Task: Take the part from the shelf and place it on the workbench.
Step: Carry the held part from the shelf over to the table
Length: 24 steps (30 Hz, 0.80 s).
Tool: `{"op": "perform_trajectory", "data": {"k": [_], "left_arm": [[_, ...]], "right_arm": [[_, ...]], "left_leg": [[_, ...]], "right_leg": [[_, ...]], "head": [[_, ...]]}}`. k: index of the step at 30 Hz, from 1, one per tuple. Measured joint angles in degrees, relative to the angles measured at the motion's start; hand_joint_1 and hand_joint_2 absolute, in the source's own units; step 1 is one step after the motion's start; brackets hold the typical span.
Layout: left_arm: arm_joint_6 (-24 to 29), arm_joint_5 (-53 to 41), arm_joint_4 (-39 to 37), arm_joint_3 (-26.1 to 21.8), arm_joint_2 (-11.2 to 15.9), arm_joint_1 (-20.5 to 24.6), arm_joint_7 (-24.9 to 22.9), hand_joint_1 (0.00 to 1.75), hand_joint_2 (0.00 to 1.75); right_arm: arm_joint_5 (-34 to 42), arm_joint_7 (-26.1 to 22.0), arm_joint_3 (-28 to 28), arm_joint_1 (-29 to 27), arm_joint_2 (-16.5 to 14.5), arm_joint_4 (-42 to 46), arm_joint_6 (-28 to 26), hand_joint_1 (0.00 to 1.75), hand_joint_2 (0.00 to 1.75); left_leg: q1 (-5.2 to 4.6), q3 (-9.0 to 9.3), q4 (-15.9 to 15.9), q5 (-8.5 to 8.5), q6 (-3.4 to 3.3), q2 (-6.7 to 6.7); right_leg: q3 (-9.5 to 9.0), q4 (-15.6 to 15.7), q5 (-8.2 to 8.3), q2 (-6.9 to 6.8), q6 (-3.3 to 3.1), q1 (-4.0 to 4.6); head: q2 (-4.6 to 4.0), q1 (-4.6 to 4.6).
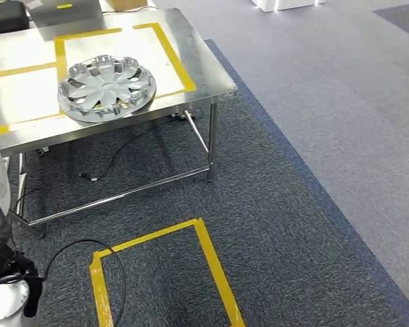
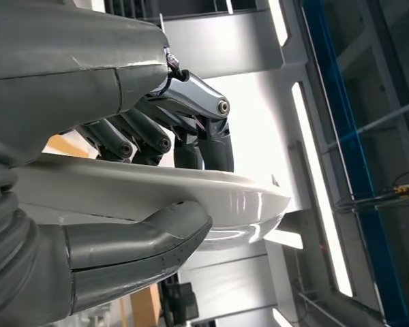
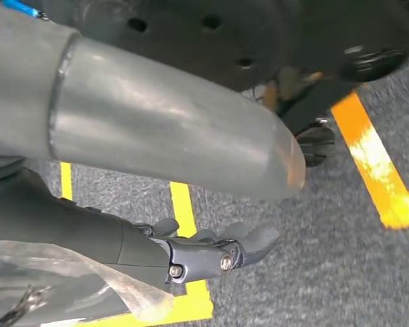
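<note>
Left hand (image 2: 156, 184): grey ribbed cover at the wrist, thick matte grey thumb, darker fingers (image 2: 146, 136) with round pivot screws, one polished dark grey link. Right hand (image 3: 192, 252): dark grey fingers (image 3: 253, 240), two screw heads beside the knuckle, a smooth grey thumb shell with a seam ring near the wrist.

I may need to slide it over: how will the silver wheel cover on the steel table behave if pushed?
The wheel cover lies flat, so it probably slides rather than rolls. Its thin spoked shell looks light, perhaps slightly flexible. The polished table likely offers little grip, so it could overshoot.
</note>
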<state>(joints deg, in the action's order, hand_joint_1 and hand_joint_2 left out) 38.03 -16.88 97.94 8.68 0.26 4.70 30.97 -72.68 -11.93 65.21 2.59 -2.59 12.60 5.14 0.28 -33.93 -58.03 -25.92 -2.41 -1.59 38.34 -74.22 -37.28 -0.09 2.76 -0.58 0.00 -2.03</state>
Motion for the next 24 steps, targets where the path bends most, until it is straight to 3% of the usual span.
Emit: {"op": "perform_trajectory", "data": {"k": [1,2,4,6,8,9,11,13,15,16,17,19,21,22,24], "left_arm": [[-0.03,-0.14,-0.14,0.21,-0.01,0.04,-0.16,1.75,1.75],[-0.07,-0.21,-0.27,0.39,-0.03,0.11,-0.25,1.75,1.75],[-0.15,-0.25,-0.47,0.67,-0.08,0.37,-0.41,1.75,1.75],[-0.21,-0.12,-0.60,0.85,-0.13,0.53,-0.51,1.75,1.75],[-0.29,0.34,-0.66,0.93,-0.02,0.50,-0.58,1.75,1.75],[-0.33,0.65,-0.66,0.93,0.11,0.48,-0.60,1.75,1.75],[-0.40,1.17,-0.65,0.96,0.40,0.69,-0.59,1.75,1.75],[-0.46,1.42,-0.66,0.98,0.59,0.79,-0.58,1.75,1.75],[-0.52,1.54,-0.69,0.98,0.78,0.60,-0.57,1.75,1.75],[-0.55,1.57,-0.69,0.98,0.87,0.55,-0.57,1.75,1.75],[-0.59,1.59,-0.70,0.98,0.95,0.53,-0.57,1.75,1.75],[-0.66,1.50,-0.71,0.98,1.04,0.63,-0.57,1.75,1.75],[-0.78,1.27,-0.73,0.99,1.10,0.74,-0.58,1.75,1.75],[-0.84,1.16,-0.76,0.99,1.15,0.74,-0.59,1.75,1.75],[-0.99,1.02,-0.79,0.98,1.26,0.65,-0.61,1.75,1.75]], "right_arm": [[0.01,0.00,0.03,-0.03,-0.02,0.00,0.03,0.00,0.00],[0.01,-0.01,0.04,-0.04,-0.03,0.00,0.06,0.00,0.00],[0.03,-0.03,0.18,-0.02,-0.01,0.01,0.07,0.00,0.00],[0.05,-0.04,0.38,-0.02,0.03,0.01,0.05,0.00,0.00],[0.05,-0.04,0.51,0.01,0.02,0.01,0.04,0.00,0.00],[0.04,-0.04,0.54,0.04,-0.01,0.01,0.03,0.00,0.00],[0.03,-0.04,0.60,0.05,-0.08,0.02,-0.04,0.00,0.00],[0.01,-0.01,0.65,-0.04,-0.11,0.03,-0.05,0.00,0.00],[-0.03,0.11,0.69,-0.15,-0.12,0.03,0.01,0.00,0.00],[-0.05,0.17,0.71,-0.15,-0.14,0.03,0.03,0.00,0.00],[-0.08,0.22,0.71,-0.12,-0.19,0.02,0.04,0.00,0.00],[-0.15,0.30,0.72,0.00,-0.36,0.01,0.03,0.00,0.00],[-0.29,0.42,0.74,0.10,-0.49,0.01,-0.01,0.00,0.00],[-0.36,0.48,0.76,0.15,-0.52,0.01,-0.04,0.00,0.00],[-0.45,0.53,0.78,0.32,-0.56,0.01,-0.10,0.00,0.00]], "left_leg": [[-0.04,0.04,-0.02,0.01,0.00,-0.78],[-0.07,0.08,-0.06,0.01,0.01,-1.56],[-0.05,0.02,-0.24,0.02,0.18,-2.99],[0.10,-0.39,-0.38,0.18,0.77,-4.21],[0.27,-0.76,-0.25,0.51,1.63,-5.45],[0.23,-0.91,-0.41,0.40,1.99,-5.13],[0.04,-2.26,-3.37,-1.53,2.64,-2.42],[0.18,-5.55,-10.59,-5.20,3.25,0.41],[0.36,-7.98,-16.06,-6.87,3.67,0.91],[0.40,-7.72,-15.76,-6.12,3.74,1.04],[0.42,-6.47,-13.50,-4.57,3.74,1.32],[0.14,-2.17,-5.48,-1.21,3.40,3.66],[-0.28,0.25,-0.61,-0.08,2.56,5.59],[-0.48,0.31,-0.20,-0.34,2.14,5.71],[-0.33,0.17,-0.04,-0.15,1.38,4.30]], "right_leg": [[-0.09,1.05,1.47,0.11,-0.15,0.00],[-1.23,4.21,3.79,0.52,-0.39,0.00],[-4.62,12.53,7.88,2.99,-1.02,-0.10],[-6.68,16.59,8.85,4.85,-1.38,-0.11],[-7.22,17.08,8.81,4.13,-1.63,-0.08],[-7.34,17.35,8.99,3.45,-1.89,-0.17],[-7.72,17.95,9.26,1.79,-2.50,-0.41],[-7.88,18.07,9.19,0.06,-2.83,-0.34],[-7.92,18.03,9.03,-1.66,-2.86,-0.29],[-7.99,18.01,8.94,-2.49,-2.81,-0.29],[-8.12,17.99,8.82,-3.23,-2.72,-0.29],[-8.51,17.91,8.45,-4.57,-2.35,-0.11],[-8.79,17.81,8.06,-5.71,-1.77,0.26],[-8.91,17.80,7.92,-6.27,-1.48,0.43],[-9.19,17.77,7.55,-6.89,-0.86,0.38]], "head": [[0.00,0.01],[0.00,0.01],[0.00,0.04],[0.00,0.04],[0.00,0.01],[0.00,0.03],[0.00,0.40],[0.00,0.78],[0.00,0.81],[0.00,0.80],[0.00,0.81],[0.00,0.83],[0.00,0.83],[0.00,0.82],[0.00,0.78]]}}
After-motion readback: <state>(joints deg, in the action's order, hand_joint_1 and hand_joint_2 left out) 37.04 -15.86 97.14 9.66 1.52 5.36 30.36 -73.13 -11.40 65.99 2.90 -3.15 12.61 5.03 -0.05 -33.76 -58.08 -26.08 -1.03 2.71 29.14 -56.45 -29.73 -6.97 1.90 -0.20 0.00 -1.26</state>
